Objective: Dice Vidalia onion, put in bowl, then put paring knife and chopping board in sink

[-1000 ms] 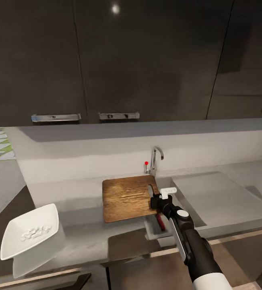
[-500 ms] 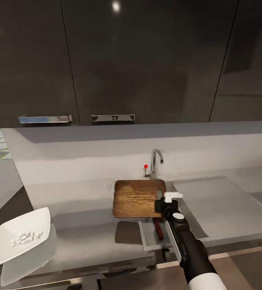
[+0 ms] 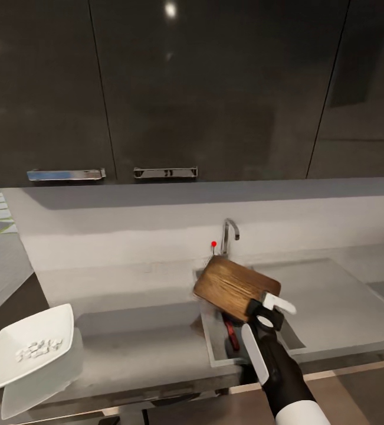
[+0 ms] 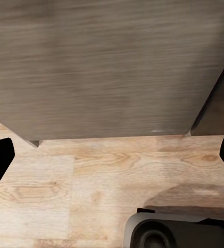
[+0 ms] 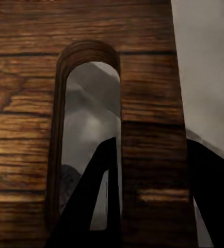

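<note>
My right gripper (image 3: 263, 306) is shut on the chopping board (image 3: 235, 286), which hangs tilted over the sink (image 3: 214, 352). In the right wrist view one finger (image 5: 102, 199) passes through the handle slot of the board (image 5: 24, 129) and the other lies along its outer edge. The paring knife (image 3: 232, 334) lies in the basin under the board, its red handle showing. At the left of the countertop (image 3: 133, 348) the white bowl (image 3: 15, 336) holds diced onion (image 3: 38, 349). My left gripper (image 4: 112, 155) stands open, low over a wooden floor.
The chrome faucet (image 3: 230, 235) and its red knob (image 3: 214, 243) stand just behind the board. The drainboard wing (image 3: 327, 295) spreads to the right of the basin. Dark upper cabinets (image 3: 192, 88) hang above. A cabinet front (image 4: 107, 67) faces the left wrist camera.
The right gripper has carried the chopping board to the right, turned and tipped it, from flat beside the basin to tilted over the sink. Earlier, the whole view also shifted.
</note>
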